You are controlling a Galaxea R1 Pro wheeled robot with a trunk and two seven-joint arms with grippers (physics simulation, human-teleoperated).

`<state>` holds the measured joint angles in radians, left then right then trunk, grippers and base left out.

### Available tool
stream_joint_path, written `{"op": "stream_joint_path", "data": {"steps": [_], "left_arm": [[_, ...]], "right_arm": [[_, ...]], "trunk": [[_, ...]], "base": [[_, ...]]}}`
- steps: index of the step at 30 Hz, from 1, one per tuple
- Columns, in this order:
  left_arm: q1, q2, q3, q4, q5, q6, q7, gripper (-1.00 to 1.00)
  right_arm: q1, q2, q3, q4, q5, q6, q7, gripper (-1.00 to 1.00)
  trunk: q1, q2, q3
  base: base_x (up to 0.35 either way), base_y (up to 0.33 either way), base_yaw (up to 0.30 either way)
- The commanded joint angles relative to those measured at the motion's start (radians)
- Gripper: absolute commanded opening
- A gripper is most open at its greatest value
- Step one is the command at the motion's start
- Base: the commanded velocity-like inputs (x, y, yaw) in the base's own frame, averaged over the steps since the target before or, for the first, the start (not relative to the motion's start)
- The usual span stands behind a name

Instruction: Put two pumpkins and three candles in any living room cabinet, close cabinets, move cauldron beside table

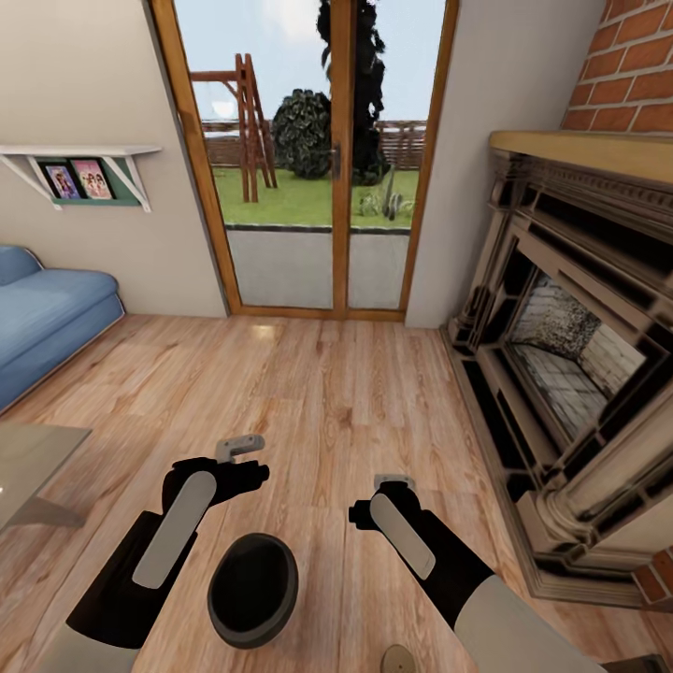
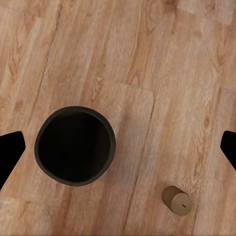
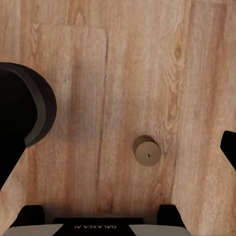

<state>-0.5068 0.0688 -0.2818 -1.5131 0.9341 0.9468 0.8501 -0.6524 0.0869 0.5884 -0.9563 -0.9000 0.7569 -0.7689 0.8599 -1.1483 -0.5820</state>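
The cauldron [image 1: 252, 589] stands on the floor [image 1: 327, 393] between both arms, a candle [image 1: 398, 660] just beside it. Both grippers [image 1: 241, 449] [image 1: 394, 482] hang empty, fingers spread. Candle unstowed, cauldron likely still unplaced; the surface [image 1: 28, 458] sits near, left.

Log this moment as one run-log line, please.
cauldron: upright on floor between arms | candle: on floor beside it | left end effector: open, empty | right end effector: open, empty | table: corner at left

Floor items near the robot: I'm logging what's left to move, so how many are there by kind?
Cauldron: 1
Tan cylinder, possibly a candle: 1
Total: 2
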Motion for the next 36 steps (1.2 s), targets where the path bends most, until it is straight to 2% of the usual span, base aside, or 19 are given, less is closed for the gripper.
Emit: {"op": "stream_joint_path", "data": {"steps": [1, 23, 27, 31, 34, 36], "left_arm": [[-0.001, 0.001, -0.002, -0.001, 0.009, 0.001, 0.01, 1.0], [-0.001, 0.001, 0.002, -0.005, 0.008, 0.001, 0.01, 1.0], [-0.001, 0.002, 0.028, -0.008, 0.011, 0.001, 0.01, 1.0], [0.0, 0.005, 0.065, -0.021, 0.051, 0.006, 0.011, 1.0], [0.0, 0.009, 0.094, -0.033, 0.098, 0.028, 0.011, 1.0], [0.0, 0.023, 0.117, -0.038, 0.139, 0.034, 0.011, 1.0]], "right_arm": [[-0.001, -0.001, 0.002, -0.001, -0.01, 0.001, -0.01, 1.0], [-0.001, -0.002, 0.002, 0.001, -0.021, 0.001, -0.009, 1.0], [-0.001, -0.003, 0.002, 0.001, -0.022, 0.001, -0.009, 1.0], [0.0, -0.004, 0.001, 0.001, -0.022, 0.001, -0.01, 1.0], [-0.001, -0.004, 0.001, 0.001, -0.022, 0.001, -0.011, 1.0], [-0.001, -0.005, 0.0, 0.002, -0.022, 0.002, -0.015, 1.0]], "trunk": [[0.0, -0.001, -0.001], [0.0, -0.001, -0.001], [0.012, -0.022, -0.01], [0.027, -0.05, -0.022], [0.039, -0.071, -0.032], [0.046, -0.085, -0.038]], "base": [[0.103, 0.0, 0.0], [-0.01, 0.024, 0.0], [0.0, 0.0, 0.0], [0.0, 0.0, 0.0], [0.0, 0.0, 0.0], [0.0, 0.0, 0.0]]}}
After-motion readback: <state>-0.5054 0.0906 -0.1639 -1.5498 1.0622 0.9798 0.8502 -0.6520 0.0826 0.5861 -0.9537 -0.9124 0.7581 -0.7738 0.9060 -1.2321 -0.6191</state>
